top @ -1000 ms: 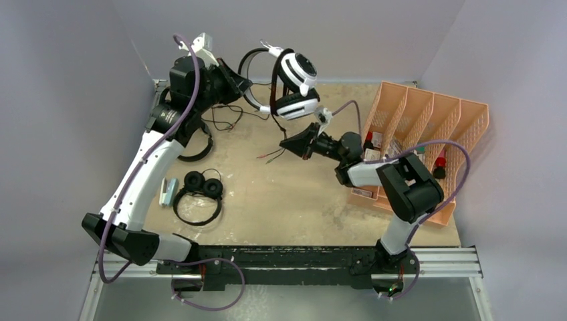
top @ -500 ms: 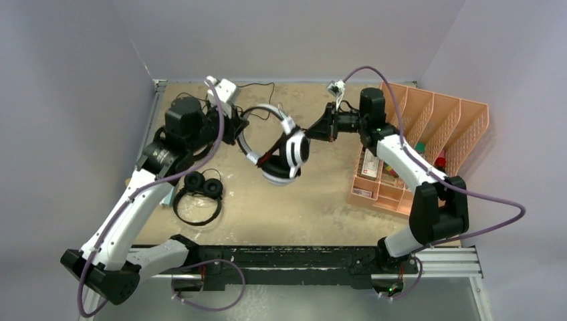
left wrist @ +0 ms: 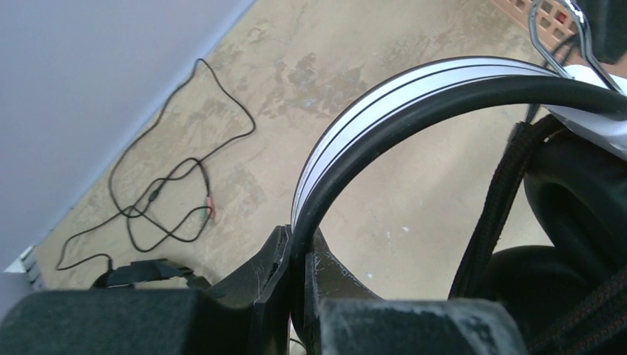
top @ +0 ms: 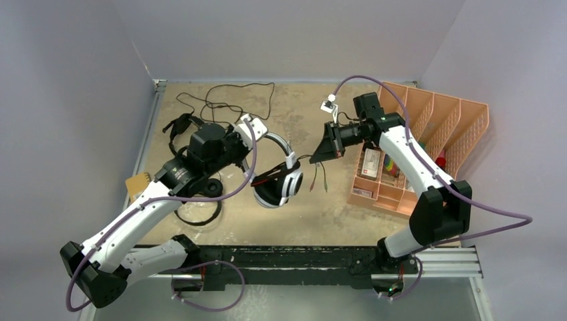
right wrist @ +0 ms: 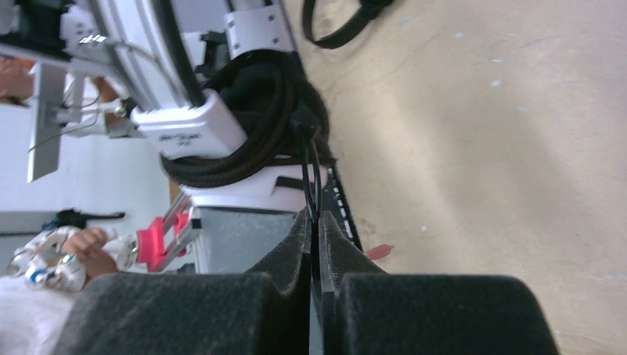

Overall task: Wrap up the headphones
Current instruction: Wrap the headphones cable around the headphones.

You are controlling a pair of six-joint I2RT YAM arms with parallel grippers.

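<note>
Currently the white-and-black headphones (top: pixel 284 184) are hanging over the middle of the tabletop (top: pixel 314 207), between the two arms, with cord wound around the earcups. The left end effector (left wrist: pixel 296 251) is clamping shut on the headband (left wrist: pixel 414 92). The right end effector (right wrist: pixel 316 229) is pinching the thin black cable (right wrist: pixel 310 166) beside the earcups. A small black pair (top: pixel 212 188) is lying under the left arm. An orange organizer (top: pixel 428 120) is standing at the right.
</note>
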